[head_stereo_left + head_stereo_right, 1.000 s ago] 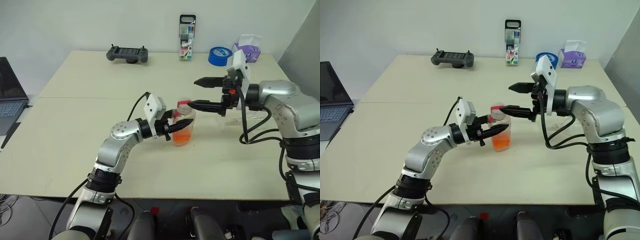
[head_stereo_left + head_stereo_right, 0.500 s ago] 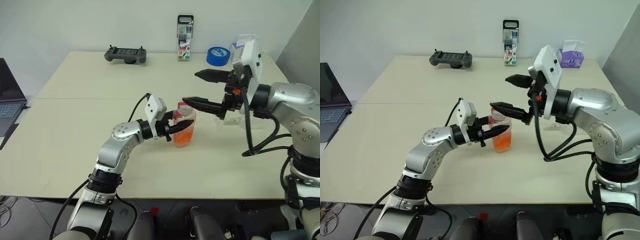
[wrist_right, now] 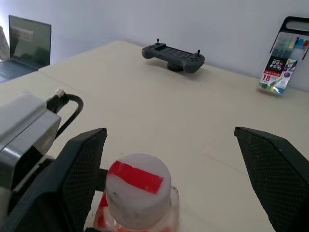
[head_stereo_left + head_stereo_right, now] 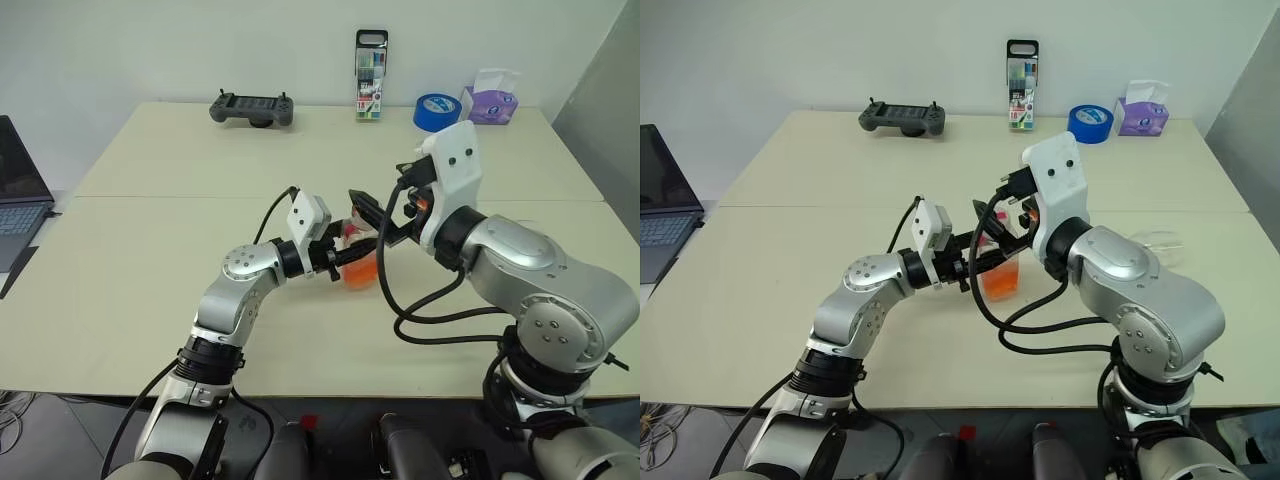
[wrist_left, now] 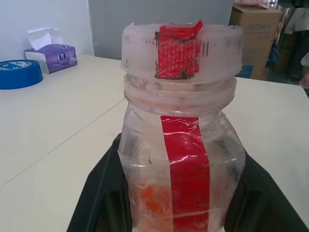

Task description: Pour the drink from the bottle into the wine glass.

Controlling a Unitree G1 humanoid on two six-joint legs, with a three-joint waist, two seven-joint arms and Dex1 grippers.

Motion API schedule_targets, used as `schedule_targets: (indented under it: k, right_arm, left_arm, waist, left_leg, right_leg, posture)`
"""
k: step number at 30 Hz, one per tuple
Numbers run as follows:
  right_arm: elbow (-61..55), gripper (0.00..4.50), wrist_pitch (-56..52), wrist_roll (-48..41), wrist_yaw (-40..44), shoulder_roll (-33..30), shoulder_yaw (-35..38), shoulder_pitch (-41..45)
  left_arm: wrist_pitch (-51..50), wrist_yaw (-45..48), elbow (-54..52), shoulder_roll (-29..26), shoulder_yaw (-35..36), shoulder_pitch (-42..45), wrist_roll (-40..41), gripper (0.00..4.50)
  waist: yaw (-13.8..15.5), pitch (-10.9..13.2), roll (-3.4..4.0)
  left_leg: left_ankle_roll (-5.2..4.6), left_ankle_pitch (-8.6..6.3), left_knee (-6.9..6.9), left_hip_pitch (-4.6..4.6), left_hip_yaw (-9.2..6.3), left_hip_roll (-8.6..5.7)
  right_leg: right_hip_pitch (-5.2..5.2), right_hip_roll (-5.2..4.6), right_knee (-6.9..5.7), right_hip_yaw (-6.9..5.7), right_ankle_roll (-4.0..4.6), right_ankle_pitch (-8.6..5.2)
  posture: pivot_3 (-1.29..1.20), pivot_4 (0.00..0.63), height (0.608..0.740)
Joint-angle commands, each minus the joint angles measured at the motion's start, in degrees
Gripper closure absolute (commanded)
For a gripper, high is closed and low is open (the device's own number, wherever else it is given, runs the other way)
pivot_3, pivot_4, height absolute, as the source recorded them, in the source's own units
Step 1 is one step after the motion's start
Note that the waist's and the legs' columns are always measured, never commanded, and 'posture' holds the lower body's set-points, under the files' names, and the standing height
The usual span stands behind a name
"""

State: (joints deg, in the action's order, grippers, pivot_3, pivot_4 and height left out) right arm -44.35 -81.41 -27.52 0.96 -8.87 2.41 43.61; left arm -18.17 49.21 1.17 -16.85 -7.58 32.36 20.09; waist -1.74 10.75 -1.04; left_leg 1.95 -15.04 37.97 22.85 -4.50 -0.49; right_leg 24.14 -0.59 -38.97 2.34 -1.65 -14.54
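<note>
The left gripper [image 4: 975,263] is clamped around the bottle [image 5: 181,145], while the right gripper [image 3: 169,169] stands wide apart above its cap [image 3: 137,186].

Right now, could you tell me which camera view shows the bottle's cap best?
The left wrist view: the cap sits close and side-on above the bottle. The right wrist view shows its top between wide-open fingers. In the eye views the right gripper mostly hides it.

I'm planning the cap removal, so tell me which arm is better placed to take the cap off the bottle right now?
Probably the right. The left gripper is shut on the bottle, steadying it on the table. The right gripper is open, its fingers either side of the cap.
</note>
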Motion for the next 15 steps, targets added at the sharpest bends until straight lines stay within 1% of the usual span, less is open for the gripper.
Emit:
schedule_targets:
  k: [1, 5, 8, 15]
  right_arm:
    - [-2.45, 0.00, -2.45, 2.70, -4.08, 3.84, 0.15, 1.18]
    - [-1.98, 0.00, -5.02, 5.23, -7.14, 8.59, -2.23, 1.00]
    - [-1.48, 0.00, -6.08, 7.10, -8.28, 10.22, -2.76, 1.39]
    - [3.34, 0.00, -3.87, 11.46, -9.78, 12.63, -4.30, 2.32]
  left_arm:
    - [1.50, -0.39, -0.25, 0.56, 1.30, 1.81, 0.48, 2.74]
    - [1.95, -0.53, 0.13, 0.55, 1.41, 1.81, 0.20, 2.74]
    - [1.93, -0.82, -0.22, 0.62, 1.32, 1.60, 0.12, 2.74]
    - [2.58, -1.22, 0.38, 1.07, 0.90, 1.58, -0.18, 2.74]
  waist:
    - [-0.04, 0.00, 0.00]
    - [-0.09, 0.00, 0.00]
    - [-0.09, 0.00, 0.01]
    - [-0.13, -0.01, 0.01]
  left_leg:
    - [0.00, 0.00, 0.00, 0.00, 0.00, 0.00]
    - [0.00, 0.00, -0.01, 0.00, -0.01, 0.02]
    - [0.00, 0.00, -0.02, 0.00, -0.02, 0.02]
    - [0.00, 0.00, -0.03, -0.01, -0.02, 0.01]
  right_leg:
    - [0.00, 0.00, 0.00, 0.00, 0.00, 0.00]
    - [0.02, 0.00, -0.01, 0.01, 0.00, 0.00]
    - [0.01, 0.00, 0.00, -0.01, 0.00, 0.00]
    - [0.01, 0.00, 0.00, -0.02, 0.00, 0.00]
  posture:
    - [0.00, 0.150, 0.740]
    - [0.00, 0.150, 0.740]
    - [0.00, 0.150, 0.740]
    - [0.00, 0.150, 0.740]
